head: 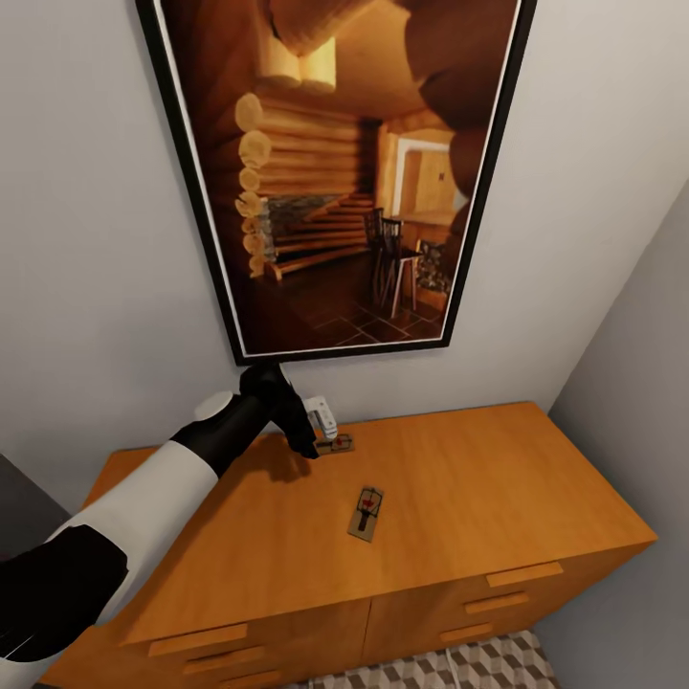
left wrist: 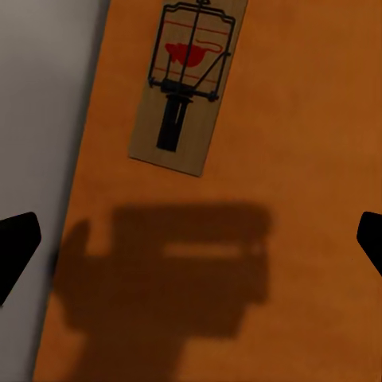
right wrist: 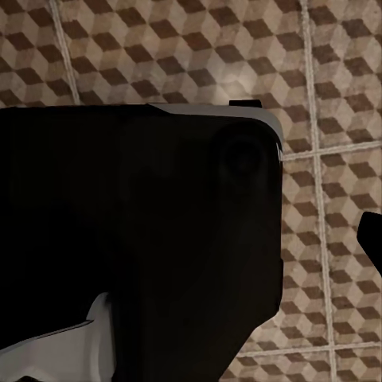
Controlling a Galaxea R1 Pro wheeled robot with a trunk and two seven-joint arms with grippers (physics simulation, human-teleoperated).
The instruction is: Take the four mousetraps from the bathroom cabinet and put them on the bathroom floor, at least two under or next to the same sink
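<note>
I see my left arm reaching out over the top of the cabinet. The left gripper hangs just above a mousetrap near the back edge, close to the wall. In the left wrist view, that mousetrap lies flat on the orange wood right beside the wall edge, and the two dark fingertips sit far out at the sides. So the left jaws are wide apart and hold nothing. The gripper's shadow falls on the wood just short of the trap.

A second mousetrap lies flat nearer the middle of the cabinet top, apart from the first one.

A big framed picture of a log room hangs on the wall above.

The right wrist view looks down at the bathroom floor with its cube tiles. I cannot tell how the right jaws stand.
</note>
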